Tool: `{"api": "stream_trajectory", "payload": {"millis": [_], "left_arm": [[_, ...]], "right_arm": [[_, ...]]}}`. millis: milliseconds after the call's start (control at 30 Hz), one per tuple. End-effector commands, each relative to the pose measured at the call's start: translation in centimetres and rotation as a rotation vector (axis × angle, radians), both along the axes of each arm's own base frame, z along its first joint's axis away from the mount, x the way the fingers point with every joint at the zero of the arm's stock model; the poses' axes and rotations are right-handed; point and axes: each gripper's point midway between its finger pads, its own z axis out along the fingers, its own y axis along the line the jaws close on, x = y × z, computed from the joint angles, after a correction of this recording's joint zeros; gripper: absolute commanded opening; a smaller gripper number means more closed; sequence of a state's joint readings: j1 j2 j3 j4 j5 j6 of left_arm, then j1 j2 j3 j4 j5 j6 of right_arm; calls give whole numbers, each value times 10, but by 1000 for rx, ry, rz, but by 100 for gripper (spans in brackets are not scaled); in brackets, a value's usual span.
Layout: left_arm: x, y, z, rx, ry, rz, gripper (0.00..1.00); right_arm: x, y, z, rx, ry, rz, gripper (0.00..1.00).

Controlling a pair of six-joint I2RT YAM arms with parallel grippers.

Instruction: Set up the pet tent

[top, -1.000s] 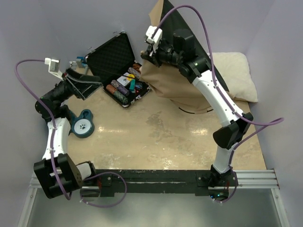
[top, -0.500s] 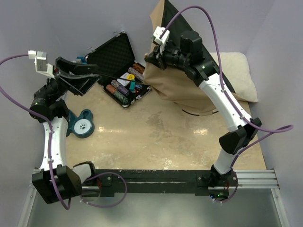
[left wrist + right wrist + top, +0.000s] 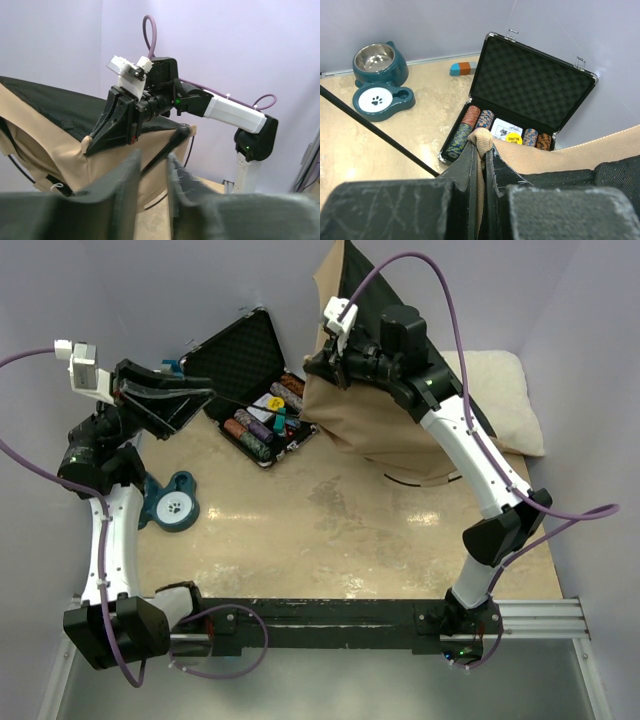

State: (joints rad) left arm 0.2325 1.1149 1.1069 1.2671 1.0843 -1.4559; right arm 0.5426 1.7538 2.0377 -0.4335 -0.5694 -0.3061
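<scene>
The pet tent is a tan canvas heap with a black panel, lying at the back right of the table. My right gripper is shut on its tan upper corner and holds that corner up above the chip case. A thin dark tent pole slants from under that corner toward the left arm. My left gripper is raised at the left. In its wrist view the pole runs into the narrow gap between its fingers, which still stand slightly apart.
An open black case of coloured chips lies left of the tent. A teal pet bowl stands near the left arm, and a white pillow lies at the back right. A small blue and orange block rests by the wall.
My left arm has lifted, and its jaws have narrowed a lot. The right gripper raised the tent corner a little, then held still.
</scene>
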Motion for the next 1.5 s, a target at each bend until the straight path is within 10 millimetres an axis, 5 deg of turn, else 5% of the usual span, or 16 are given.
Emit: {"api": "stream_trajectory", "payload": {"millis": [0, 67, 233, 367, 600, 733, 867, 1100, 1467], "left_arm": [[-77, -18, 23, 102, -593, -12, 19], [-73, -17, 24, 96, -565, -10, 0], [-65, -17, 17, 125, -505, -14, 0], [-61, -17, 14, 135, -485, -14, 0], [-61, -18, 6, 166, -473, -43, 0], [-66, -20, 4, 171, -472, -57, 0], [-73, -21, -1, 188, -478, -71, 0], [-81, -24, -8, 210, -475, -81, 0], [-80, -25, -17, 236, -459, -76, 0]], "right_arm": [[-10, 1, 28, 55, -47, 34, 0], [-13, 2, 23, 38, -34, 52, 0], [-14, -6, 4, -75, -28, 51, 41], [-9, -21, -10, -181, -67, 4, 51], [2, -34, -32, -315, -108, -31, 55], [1, -29, -39, -349, -112, 18, 69], [-5, -20, -44, -368, -115, 97, 76], [-16, -17, -55, -414, -97, 179, 74], [-53, -12, -56, -380, -60, 268, 94]]}}
